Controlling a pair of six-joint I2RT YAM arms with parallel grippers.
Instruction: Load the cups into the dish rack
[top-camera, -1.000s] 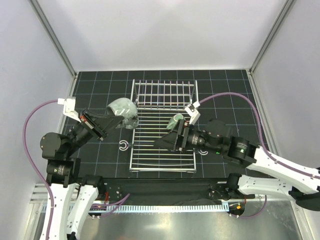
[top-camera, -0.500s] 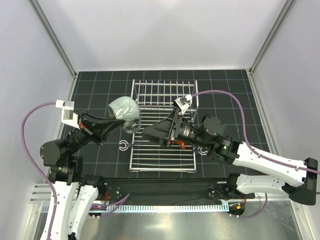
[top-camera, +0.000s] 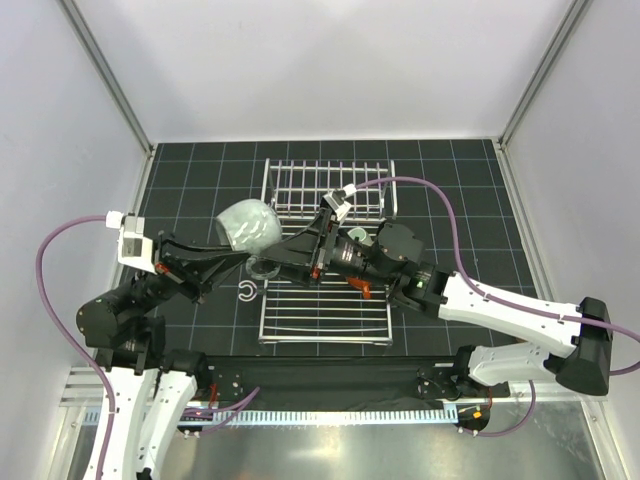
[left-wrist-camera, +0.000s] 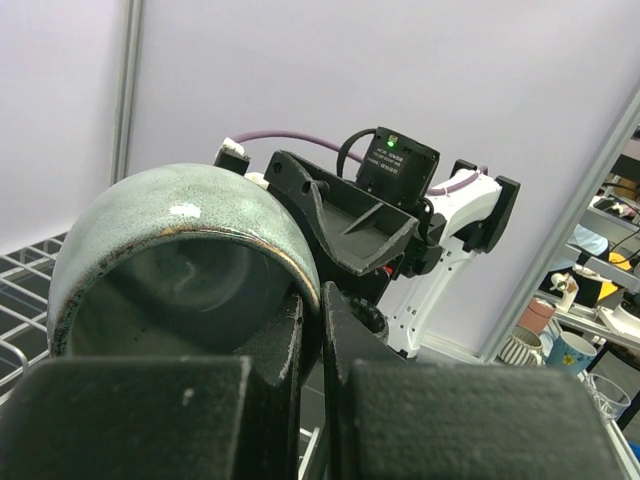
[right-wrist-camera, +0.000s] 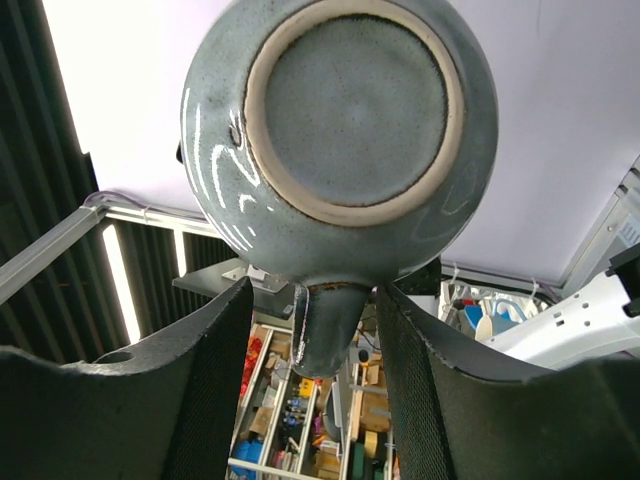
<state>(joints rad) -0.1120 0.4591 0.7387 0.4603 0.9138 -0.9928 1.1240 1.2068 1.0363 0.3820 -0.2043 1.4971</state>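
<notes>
My left gripper (top-camera: 236, 254) is shut on the rim of the pale grey-green round mug (top-camera: 247, 224) and holds it in the air over the left edge of the dish rack (top-camera: 325, 305). In the left wrist view one finger is inside and one outside the mug wall (left-wrist-camera: 200, 230). My right gripper (top-camera: 268, 256) is open and reaches across the rack to the mug. In the right wrist view the mug's base (right-wrist-camera: 345, 100) faces the camera, and its handle (right-wrist-camera: 325, 330) hangs between the open fingers (right-wrist-camera: 215, 360) without touching them. A mint-green mug (top-camera: 357, 235) sits in the rack behind the right arm.
The held mug's handle hangs over the rack's left edge. A white C-shaped hook (top-camera: 247, 291) lies on the black mat left of the rack. The rack's upright barred section (top-camera: 325, 188) stands at the far end. The right gripper body (left-wrist-camera: 350, 215) looms close behind the mug.
My right arm has swung left across the rack, from beside the mint-green mug to the held mug. The left gripper has kept hold of the round mug at about the same spot.
</notes>
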